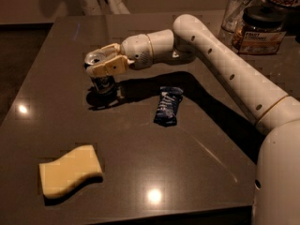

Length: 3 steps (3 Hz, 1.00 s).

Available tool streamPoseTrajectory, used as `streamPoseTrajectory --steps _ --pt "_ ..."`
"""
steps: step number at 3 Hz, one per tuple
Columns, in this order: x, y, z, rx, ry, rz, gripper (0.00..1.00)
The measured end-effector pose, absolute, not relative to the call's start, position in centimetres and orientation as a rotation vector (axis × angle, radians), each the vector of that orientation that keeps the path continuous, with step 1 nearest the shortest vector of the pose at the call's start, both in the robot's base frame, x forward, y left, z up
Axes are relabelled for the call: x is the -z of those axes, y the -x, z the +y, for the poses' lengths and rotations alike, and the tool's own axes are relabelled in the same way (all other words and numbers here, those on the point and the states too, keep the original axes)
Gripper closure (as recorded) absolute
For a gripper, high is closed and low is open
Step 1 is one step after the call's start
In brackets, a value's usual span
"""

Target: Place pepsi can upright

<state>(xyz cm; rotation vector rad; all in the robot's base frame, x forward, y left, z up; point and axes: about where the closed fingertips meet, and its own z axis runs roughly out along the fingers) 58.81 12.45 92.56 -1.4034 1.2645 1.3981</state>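
The pepsi can (104, 84) stands upright on the dark table (187, 172) at the middle left, its silver top facing up. My gripper (101, 62) reaches in from the right and its beige fingers (108, 67) are opening around the can's upper part. The fingers hide part of the can's side. The can's base rests on the table or sits very close to it.
A flat crumpled dark blue snack wrapper (167, 106) lies just right of the can. A yellow sponge (69, 171) lies at the front left. A drinking glass (238, 8) and a jar (260, 25) stand at the back right. My arm crosses above the table's right half.
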Motion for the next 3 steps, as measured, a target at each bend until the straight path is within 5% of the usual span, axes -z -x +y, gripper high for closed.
streamPoseTrajectory --steps 1,3 --pt "-92.64 -58.64 12.83 -1.401 1.411 1.261 0.04" --pt "-92.66 -58.58 12.96 -1.403 1.413 1.26 0.0"
